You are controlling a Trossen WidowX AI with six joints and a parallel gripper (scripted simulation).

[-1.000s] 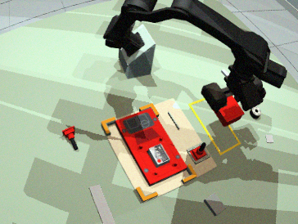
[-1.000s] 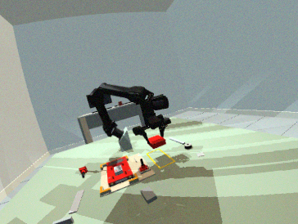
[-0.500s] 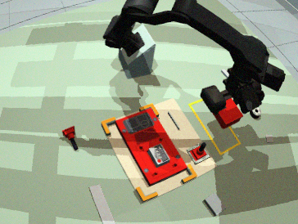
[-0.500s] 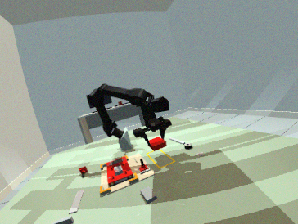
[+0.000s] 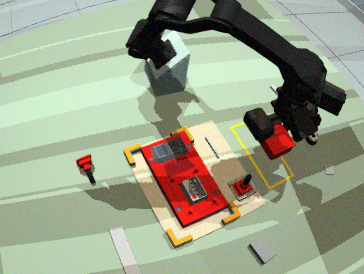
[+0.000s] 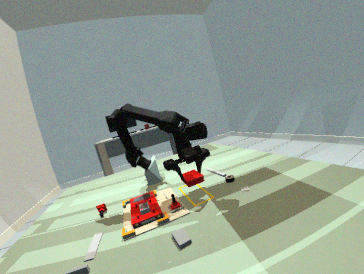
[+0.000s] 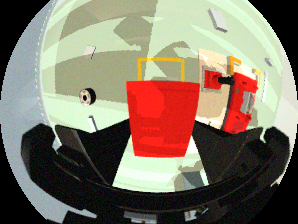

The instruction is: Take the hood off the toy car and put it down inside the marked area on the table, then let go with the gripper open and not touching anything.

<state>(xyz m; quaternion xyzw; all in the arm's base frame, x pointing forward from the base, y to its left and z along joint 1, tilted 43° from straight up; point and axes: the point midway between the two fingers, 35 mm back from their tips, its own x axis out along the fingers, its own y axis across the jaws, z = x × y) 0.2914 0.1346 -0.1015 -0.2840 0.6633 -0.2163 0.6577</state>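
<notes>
The red hood (image 5: 278, 144) (image 6: 193, 177) (image 7: 162, 107) is a block held between the fingers of my gripper (image 5: 278, 136) (image 6: 193, 175) (image 7: 161, 122), which is shut on it. The hood hangs above the table, over or near the yellow outline of the marked area (image 5: 281, 182) (image 6: 187, 196) (image 7: 161, 59); its exact height is hard to tell. In the wrist view the hood covers the near part of the outline. The red toy car (image 5: 200, 214) (image 6: 137, 214) (image 7: 240, 120) lies flat on a pale board with orange corner brackets, with grey parts showing on top.
A red part with a black stick (image 5: 242, 186) (image 6: 175, 204) stands on the board near the marked area. A loose wheel and a separate pale strip lie beyond the area. A red-and-black piece (image 5: 85, 162) lies left of the car. A grey block (image 5: 262, 250) lies in front.
</notes>
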